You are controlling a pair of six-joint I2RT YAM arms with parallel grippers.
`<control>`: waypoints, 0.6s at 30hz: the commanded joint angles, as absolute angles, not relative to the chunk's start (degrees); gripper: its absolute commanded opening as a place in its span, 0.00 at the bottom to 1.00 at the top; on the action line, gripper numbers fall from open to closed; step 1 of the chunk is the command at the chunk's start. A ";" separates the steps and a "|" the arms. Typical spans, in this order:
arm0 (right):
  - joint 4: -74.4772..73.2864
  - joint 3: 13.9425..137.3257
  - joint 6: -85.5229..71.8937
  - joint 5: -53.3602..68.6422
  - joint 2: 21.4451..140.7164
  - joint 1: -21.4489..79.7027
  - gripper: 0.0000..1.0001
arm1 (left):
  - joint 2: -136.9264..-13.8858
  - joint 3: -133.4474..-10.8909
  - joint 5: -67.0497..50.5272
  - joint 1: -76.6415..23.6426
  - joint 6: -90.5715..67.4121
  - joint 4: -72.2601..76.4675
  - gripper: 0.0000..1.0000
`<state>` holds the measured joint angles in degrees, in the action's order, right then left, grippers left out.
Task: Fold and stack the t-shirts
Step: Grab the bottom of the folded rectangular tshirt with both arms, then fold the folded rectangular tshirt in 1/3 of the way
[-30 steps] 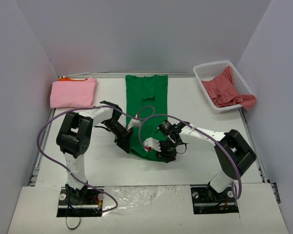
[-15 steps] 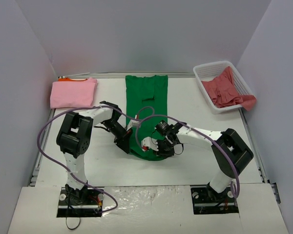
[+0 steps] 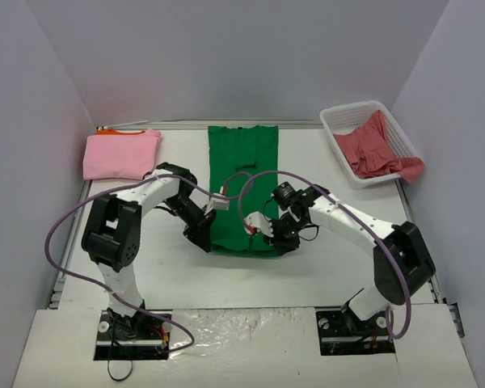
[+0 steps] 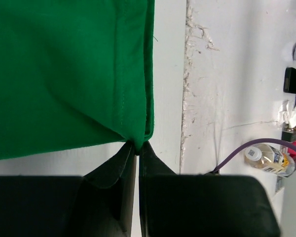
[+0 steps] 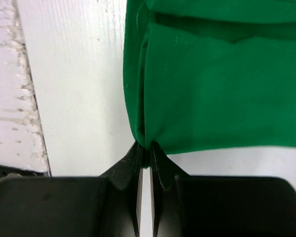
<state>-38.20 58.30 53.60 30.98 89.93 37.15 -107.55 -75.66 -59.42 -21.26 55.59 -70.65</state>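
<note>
A bright green t-shirt (image 3: 243, 174) lies as a long strip down the middle of the table. My left gripper (image 3: 204, 239) is shut on its near left corner (image 4: 136, 140), and my right gripper (image 3: 279, 242) is shut on its near right corner (image 5: 145, 142). The near hem hangs straight between the two grips. A folded light pink t-shirt (image 3: 120, 153) lies at the back left, with the edge of an orange t-shirt (image 3: 107, 131) showing beneath it. A coral red t-shirt (image 3: 377, 150) is crumpled in the basket.
The white lattice basket (image 3: 344, 115) stands at the back right with the red cloth spilling over its near rim. Purple cables (image 3: 73, 218) loop over both arms. White walls close in the table on three sides.
My right gripper has shut on the green shirt's near right corner. Both grippers have lifted the near hem slightly off the table.
</note>
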 commanded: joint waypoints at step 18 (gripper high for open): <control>-60.91 68.99 62.05 40.61 81.21 32.17 0.00 | -92.90 -75.32 -55.73 -27.16 60.14 -81.92 0.02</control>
